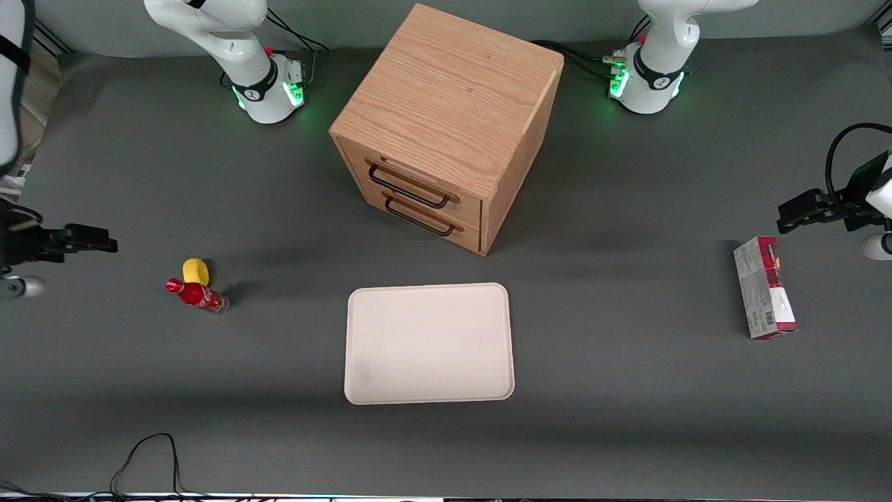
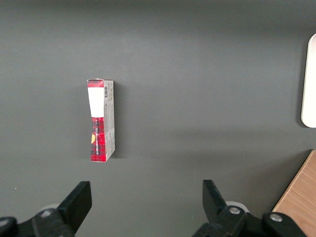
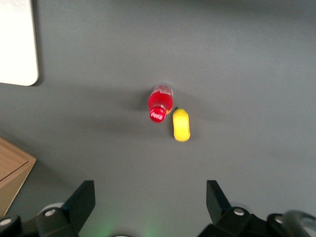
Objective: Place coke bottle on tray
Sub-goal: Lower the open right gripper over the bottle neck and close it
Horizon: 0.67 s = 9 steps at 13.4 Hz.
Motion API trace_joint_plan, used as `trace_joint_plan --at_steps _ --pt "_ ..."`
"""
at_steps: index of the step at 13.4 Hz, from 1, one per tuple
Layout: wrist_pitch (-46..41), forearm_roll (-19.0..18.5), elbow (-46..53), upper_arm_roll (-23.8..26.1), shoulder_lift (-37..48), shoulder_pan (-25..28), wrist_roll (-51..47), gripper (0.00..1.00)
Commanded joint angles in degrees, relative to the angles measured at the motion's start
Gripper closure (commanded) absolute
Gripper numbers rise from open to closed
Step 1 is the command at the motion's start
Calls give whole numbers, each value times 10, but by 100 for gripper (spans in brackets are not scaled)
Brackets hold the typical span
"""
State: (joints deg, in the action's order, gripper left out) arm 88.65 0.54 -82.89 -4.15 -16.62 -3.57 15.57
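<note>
Tray (image 1: pixel 429 343) bare; coke bottle (image 1: pixel 197 295) stands apart from open hand (image 1: pixel 97 244).

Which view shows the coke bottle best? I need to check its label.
The front view: the coke bottle shows its side, white script visible, beside the yellow object. The right wrist view sees mostly its cap from above, past the open gripper. The left wrist view misses it.

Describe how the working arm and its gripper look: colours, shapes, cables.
The working arm has glossy white rounded shells with a black ring joint, a round white base glowing green, and black cables leading away. Its gripper is matte black, with two wedge-shaped fingers standing apart, above the table beside the coke bottle.
</note>
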Motion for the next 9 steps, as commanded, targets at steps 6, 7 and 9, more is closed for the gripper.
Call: trace_joint_plan --at_steps 6,7,9 --pt "302 2 -258 -1 14 7 8 0" --pt "324 2 -273 -1 13 7 8 0" --pt "345 2 -287 -1 12 7 7 0"
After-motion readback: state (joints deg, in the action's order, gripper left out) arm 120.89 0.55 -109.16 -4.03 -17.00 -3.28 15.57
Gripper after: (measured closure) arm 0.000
